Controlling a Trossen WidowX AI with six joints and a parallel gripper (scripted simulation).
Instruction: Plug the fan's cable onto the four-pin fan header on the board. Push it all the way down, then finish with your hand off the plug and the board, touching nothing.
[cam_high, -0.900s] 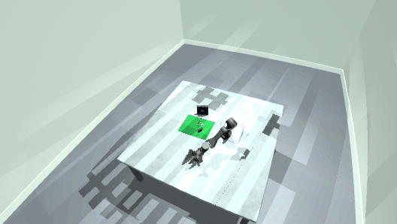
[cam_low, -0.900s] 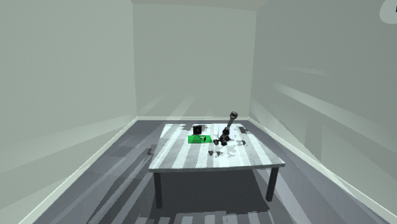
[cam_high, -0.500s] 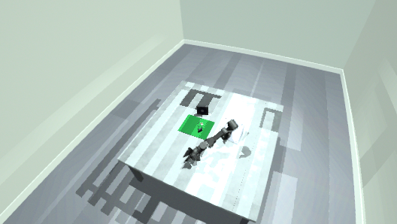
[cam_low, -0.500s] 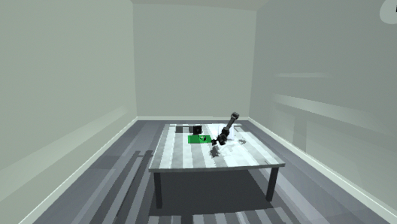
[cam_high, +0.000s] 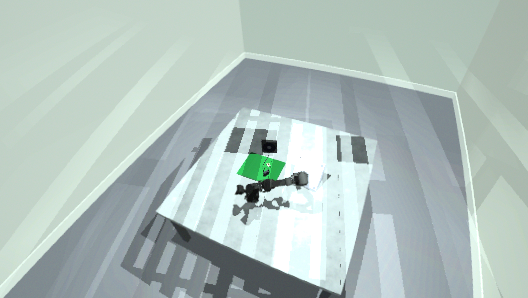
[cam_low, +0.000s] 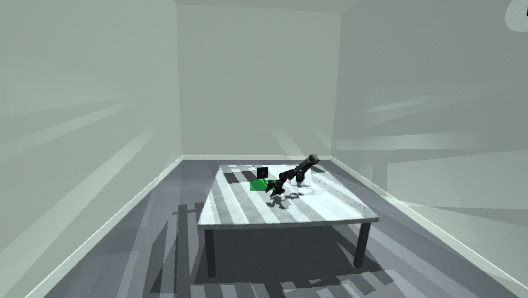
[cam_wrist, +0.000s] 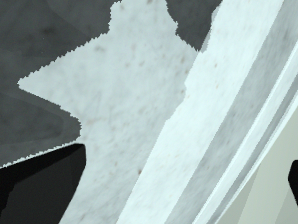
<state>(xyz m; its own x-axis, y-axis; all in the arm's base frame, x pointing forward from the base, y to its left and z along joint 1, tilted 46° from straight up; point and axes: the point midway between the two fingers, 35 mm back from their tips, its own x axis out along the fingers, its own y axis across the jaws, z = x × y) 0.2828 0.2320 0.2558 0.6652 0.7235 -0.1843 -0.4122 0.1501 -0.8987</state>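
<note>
The black fan (cam_high: 269, 146) (cam_low: 262, 172) stands behind the green board (cam_high: 248, 168) (cam_low: 257, 186). A thin cable runs faintly from the fan toward the board in the top view. Small light and dark parts show on the board, too small to tell plug from header or whether they are joined. My gripper (cam_high: 244, 192) (cam_low: 272, 189) (cam_wrist: 188, 163) is open and empty, off the board's near side above the table. In the wrist view its black fingers stand wide apart, with no plug, cable or board between them.
The pale table (cam_high: 200, 200) (cam_low: 240, 212) (cam_wrist: 130, 85) carries striped light and arm shadows. The arm's base (cam_high: 300, 178) stands right of the board, beside a pale plate. The arm reaches left past the board's near edge. The table edge and floor lie beyond.
</note>
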